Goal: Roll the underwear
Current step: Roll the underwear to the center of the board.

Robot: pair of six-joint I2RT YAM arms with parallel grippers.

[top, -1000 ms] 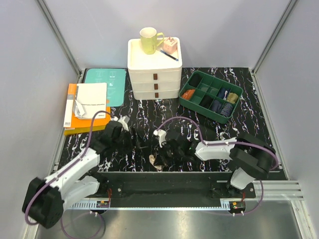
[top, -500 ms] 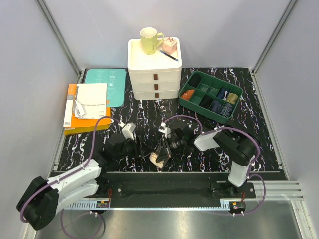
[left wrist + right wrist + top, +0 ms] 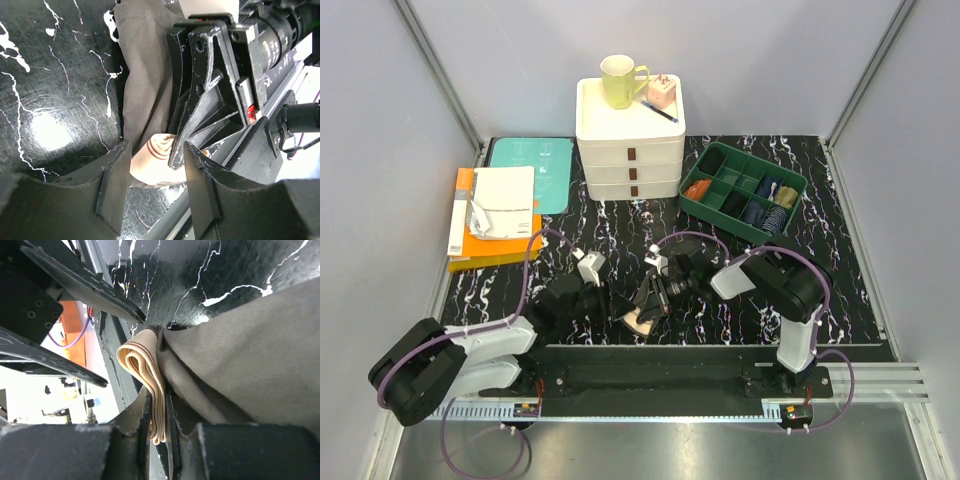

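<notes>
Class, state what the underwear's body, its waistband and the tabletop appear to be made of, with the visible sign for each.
Underwear body: soft matte olive-brown cloth, perhaps cotton; fine weave, limp folds.
Waistband: beige, elastic-looking band with thin dark stripes, folded in layers.
Tabletop: hard, glossy black surface with white marble-like veins and a glare spot; stone or laminate, cannot tell.

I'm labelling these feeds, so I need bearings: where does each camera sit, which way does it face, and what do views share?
Top external: above and behind the arms, looking down at the table; both arms, left gripper and right gripper show.
Left wrist: on the left arm, low, facing the underwear and right gripper; own open fingers below.
Right wrist: on the right arm, facing the waistband its own fingers pinch.
Shared: both wrist views show that waistband.
</notes>
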